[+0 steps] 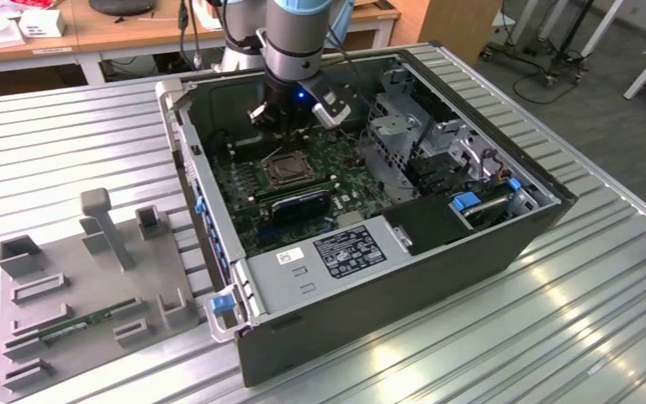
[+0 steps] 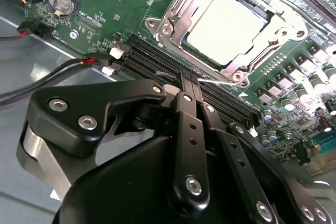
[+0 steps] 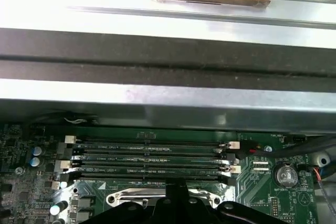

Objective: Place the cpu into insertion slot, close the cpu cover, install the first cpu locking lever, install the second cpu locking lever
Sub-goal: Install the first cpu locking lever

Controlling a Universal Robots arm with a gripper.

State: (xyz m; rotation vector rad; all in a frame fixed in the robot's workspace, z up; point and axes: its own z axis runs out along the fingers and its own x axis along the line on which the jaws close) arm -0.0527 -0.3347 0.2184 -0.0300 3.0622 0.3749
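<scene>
The cpu [image 2: 223,24] is already sitting in the insertion slot [image 1: 267,178], down on the board inside the open case. Going big to small: the slatted metal worktop [image 1: 592,320] carries the computer case [image 1: 413,295], which lies on its side with the panel off. A gray fixture tray [image 1: 87,278] sits at roughly 8 o'clock from the case in the exterior view, with a green memory stick [image 1: 76,324] lying in it. Inside the case is the green motherboard [image 2: 121,9], and the arm hangs over it, at about 12 o'clock from the socket in that same view. The gripper [image 2: 186,80] has its fingers drawn together, tips down over the long black memory slots [image 3: 147,156] just beside the socket. The cpu cover [image 2: 181,11] lies flat around the chip, metal top showing through its window. A thin wire locking lever [image 2: 215,81] runs right at the fingertips; they don't actually pinch it. A coin battery [image 2: 62,1] sits well apart from the socket.
</scene>
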